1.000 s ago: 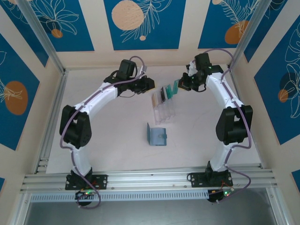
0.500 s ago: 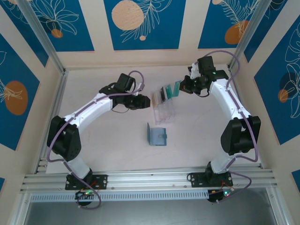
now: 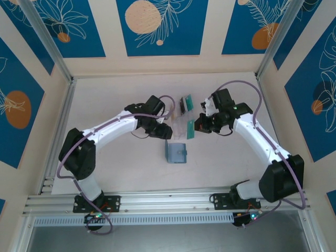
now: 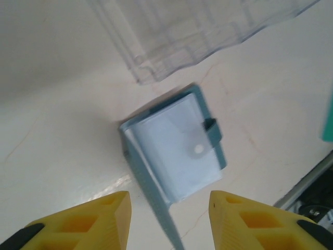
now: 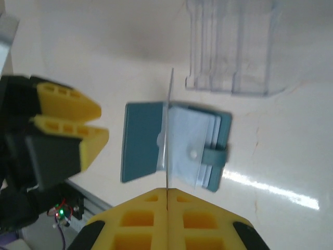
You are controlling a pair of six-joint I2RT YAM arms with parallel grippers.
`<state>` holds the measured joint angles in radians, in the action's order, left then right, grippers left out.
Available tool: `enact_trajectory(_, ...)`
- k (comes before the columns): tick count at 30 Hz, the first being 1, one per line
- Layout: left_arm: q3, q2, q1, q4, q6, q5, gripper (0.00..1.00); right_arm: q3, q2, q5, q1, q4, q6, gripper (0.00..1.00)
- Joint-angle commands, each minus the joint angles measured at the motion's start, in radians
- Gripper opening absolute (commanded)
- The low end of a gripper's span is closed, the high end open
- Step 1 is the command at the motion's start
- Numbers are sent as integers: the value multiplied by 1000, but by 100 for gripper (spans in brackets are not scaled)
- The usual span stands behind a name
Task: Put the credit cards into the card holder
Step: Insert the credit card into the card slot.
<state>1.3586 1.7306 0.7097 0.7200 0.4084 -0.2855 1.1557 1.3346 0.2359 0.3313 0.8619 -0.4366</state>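
Pale beige table (image 3: 126, 165) bears the card holder (image 3: 176, 152); blue leaf-patterned panels (image 3: 181, 34) surround.

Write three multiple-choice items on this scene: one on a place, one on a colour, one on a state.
1. The wallet lies: A) nearer the arm bases than the clear rack; B) inside the rack; C) against the far wall.
2. The card in the right hand is: A) red; B) yellow; C) teal-green.
3. The right hand is: A) wide open; B) shut on the card; C) shut on the wallet.
Answers: 1 A, the top view shows it below the rack; 2 C, seen from above; 3 B, its fingers pinch the card.
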Motion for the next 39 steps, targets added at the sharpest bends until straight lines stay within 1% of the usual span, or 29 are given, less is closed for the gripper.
enact_trajectory(1,-28,7,17,46,-31,29,43,-49,-55,16,30,29,-35,0)
enact_trajectory(6,-57,27,32,18,-20,-3,40,-129,-59,18,51,-4,-62,0)
enact_trajectory(12,-90,53,33,-10,-6,0,30,-209,-7,31,60,-84,-80,0)
enact_trajectory(16,-114,60,32,-20,0,6,24,-238,33,49,61,-129,-84,0)
enact_trajectory(21,-157,50,32,-43,19,6,14,-253,84,39,68,-156,-81,0)
enact_trajectory(26,-190,60,32,-73,37,-4,8,-258,117,40,68,-169,-75,0)
enact_trajectory(32,-212,55,31,-99,54,-7,7,-252,130,58,71,-179,-76,0)
enact_trajectory(39,-240,58,26,-138,80,-26,7,-256,144,118,72,-218,-94,0)
